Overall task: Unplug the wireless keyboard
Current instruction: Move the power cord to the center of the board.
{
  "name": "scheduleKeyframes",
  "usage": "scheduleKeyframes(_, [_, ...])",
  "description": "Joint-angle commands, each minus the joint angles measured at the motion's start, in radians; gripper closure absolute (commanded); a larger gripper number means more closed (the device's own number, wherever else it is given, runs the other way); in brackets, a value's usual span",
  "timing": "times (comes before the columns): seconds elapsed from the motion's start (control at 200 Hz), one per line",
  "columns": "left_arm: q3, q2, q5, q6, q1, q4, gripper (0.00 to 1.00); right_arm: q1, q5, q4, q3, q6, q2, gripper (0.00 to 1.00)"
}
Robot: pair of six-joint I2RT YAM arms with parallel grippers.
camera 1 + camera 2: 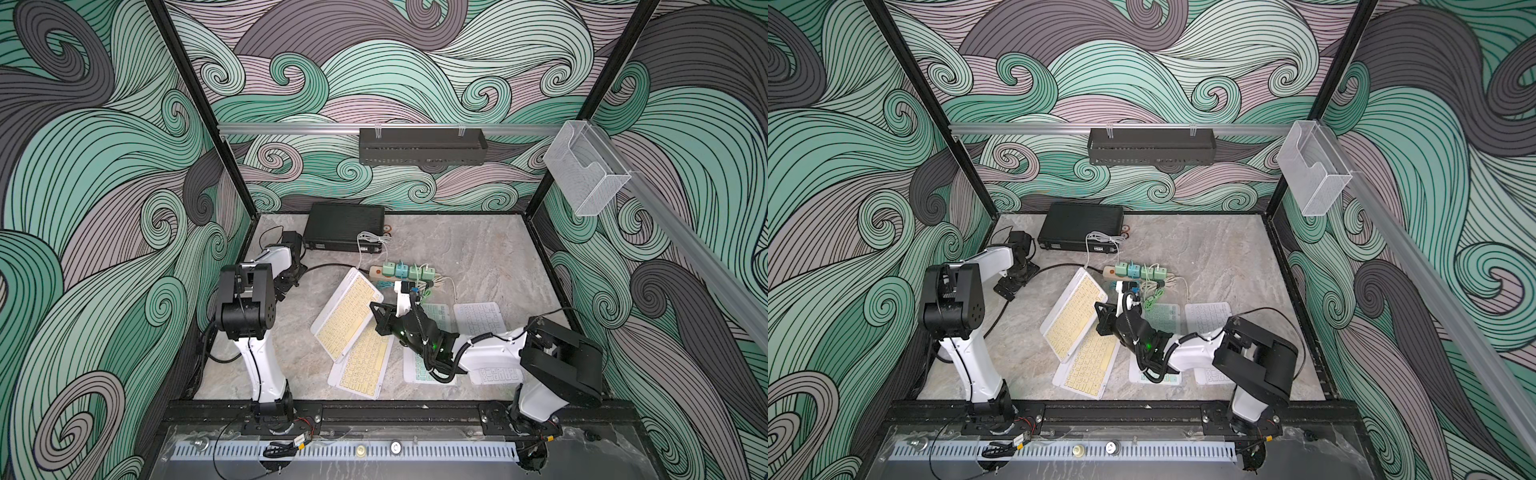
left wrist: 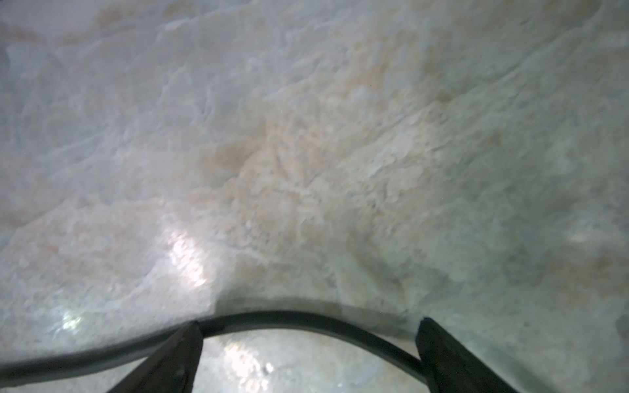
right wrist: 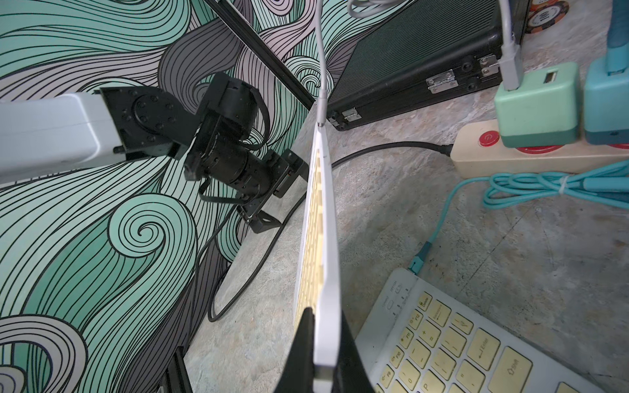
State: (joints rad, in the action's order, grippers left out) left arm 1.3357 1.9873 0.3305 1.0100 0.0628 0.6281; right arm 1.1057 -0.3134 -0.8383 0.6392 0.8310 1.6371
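Two yellow-keyed keyboards overlap mid-worktop. The wireless keyboard (image 1: 347, 313) is the upper one, tilted up off the surface above the flat keyboard (image 1: 363, 368). I have my right gripper (image 3: 325, 323) on its edge, jaws pinching it. A white cable (image 3: 320, 68) is plugged into its far corner. Just beyond lies the power strip (image 1: 376, 272), loaded with chargers. My left gripper (image 2: 309, 325) hangs low over the worktop (image 1: 478, 249), jaws spread wide either side of a black cable (image 2: 357, 331).
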Motion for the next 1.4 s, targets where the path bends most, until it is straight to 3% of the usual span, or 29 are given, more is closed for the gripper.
scheduleKeyframes(0.0, [0.041,0.050,-0.065,-0.057,0.019,0.013,0.01,-0.005,-0.006,0.034,0.008,-0.019,0.013,1.00])
scheduleKeyframes(0.145, [0.038,-0.036,-0.020,-0.093,0.020,-0.005,0.02,-0.006,-0.002,0.043,0.012,-0.024,0.008,1.00])
scheduleKeyframes(0.28, [0.031,-0.141,-0.046,-0.142,0.017,0.004,0.01,-0.004,0.021,0.025,0.016,-0.030,0.017,1.00])
scheduleKeyframes(0.445, [-0.113,-0.383,-0.133,-0.275,-0.009,-0.110,0.01,-0.004,0.065,-0.023,0.013,-0.046,0.035,1.00])
scheduleKeyframes(0.515, [-0.206,-0.503,-0.234,-0.366,-0.011,-0.206,0.01,-0.004,0.084,-0.048,0.014,-0.054,0.047,1.00])
scheduleKeyframes(0.605, [-0.315,-0.649,-0.446,-0.466,-0.008,-0.307,0.01,-0.003,0.123,-0.075,0.025,-0.061,0.067,1.00])
scheduleKeyframes(0.751, [-0.434,-0.803,-0.689,-0.459,-0.012,-0.491,0.01,0.000,0.172,-0.131,0.037,-0.058,0.101,1.00])
scheduleKeyframes(0.926, [-0.277,-0.844,-0.837,-0.503,-0.014,-0.204,0.01,0.001,0.194,-0.150,0.037,-0.052,0.114,1.00])
scheduleKeyframes(1.081, [-0.310,-0.888,-0.919,-0.531,-0.032,-0.229,0.08,0.006,0.214,-0.190,0.032,-0.043,0.128,1.00])
scheduleKeyframes(1.216, [-0.132,-0.813,-0.971,-0.701,-0.060,0.038,0.14,0.007,0.240,-0.199,0.043,-0.027,0.141,1.00])
scheduleKeyframes(1.301, [-0.056,-0.769,-0.921,-0.855,-0.080,0.194,0.17,0.008,0.254,-0.199,0.050,-0.024,0.140,1.00])
scheduleKeyframes(1.396, [-0.099,-0.761,-0.860,-0.911,-0.106,0.189,0.20,0.012,0.259,-0.189,0.057,-0.025,0.136,1.00])
